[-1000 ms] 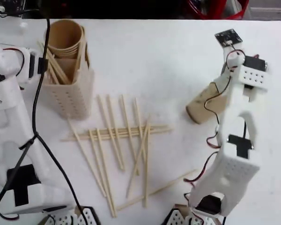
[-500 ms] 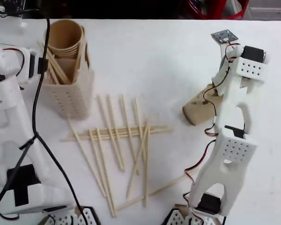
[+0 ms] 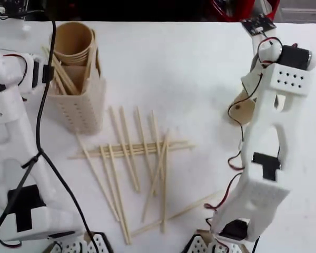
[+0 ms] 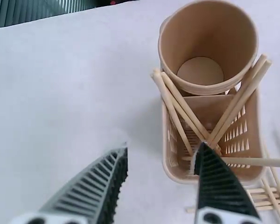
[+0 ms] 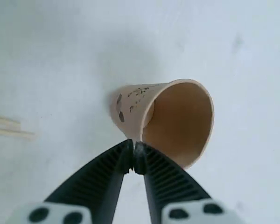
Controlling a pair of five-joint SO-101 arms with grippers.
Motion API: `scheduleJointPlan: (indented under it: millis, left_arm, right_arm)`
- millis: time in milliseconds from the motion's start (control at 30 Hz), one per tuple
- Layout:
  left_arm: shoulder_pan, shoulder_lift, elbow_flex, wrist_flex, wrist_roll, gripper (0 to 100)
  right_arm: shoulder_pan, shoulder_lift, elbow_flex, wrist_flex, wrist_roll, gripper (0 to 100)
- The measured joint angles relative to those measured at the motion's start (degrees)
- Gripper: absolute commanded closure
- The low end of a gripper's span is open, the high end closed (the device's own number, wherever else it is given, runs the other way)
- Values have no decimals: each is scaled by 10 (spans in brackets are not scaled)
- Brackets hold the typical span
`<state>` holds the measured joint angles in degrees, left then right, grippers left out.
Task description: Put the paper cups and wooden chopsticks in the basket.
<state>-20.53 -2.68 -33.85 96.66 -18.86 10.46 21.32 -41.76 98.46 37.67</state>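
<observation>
A beige perforated basket [image 3: 80, 108] stands at the far left with stacked paper cups [image 3: 73, 41] and a few chopsticks [image 3: 63, 76] in it. Several wooden chopsticks [image 3: 137, 153] lie scattered on the table's middle. My right gripper [image 5: 133, 153] is shut on the rim of a paper cup [image 5: 170, 119], which hangs tilted above the table; from above, that cup [image 3: 242, 109] peeks out from behind the right arm. In the left wrist view my left gripper [image 4: 162, 149] is open and holds nothing, hovering beside the basket [image 4: 210, 161] and its stacked cups [image 4: 207, 44].
The left arm's white body [image 3: 10, 137] stands along the left edge next to the basket, with a black cable [image 3: 42, 121] hanging across it. The right arm [image 3: 263, 158] rises along the right side. One chopstick [image 3: 176, 213] lies near the front edge.
The right arm has lifted the paper cup off the table and carried it a little toward the far right; the cup has tipped up from lying on its side. The left arm stayed still.
</observation>
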Motion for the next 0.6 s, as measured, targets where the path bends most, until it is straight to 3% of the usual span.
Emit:
scheduleJointPlan:
  millis: [200,367,467,600]
  left_arm:
    - [-11,0,0,0,0,759]
    - [-70,0,0,-4,0,759]
    - [-106,0,0,-11,-1,759]
    - [-129,0,3,-12,-28,759]
  right_arm:
    - [-74,-163,68,1,-21,981]
    - [-135,-295,83,1,-41,978]
    - [-118,-314,124,1,-41,907]
    - [-45,-280,188,1,-41,776]
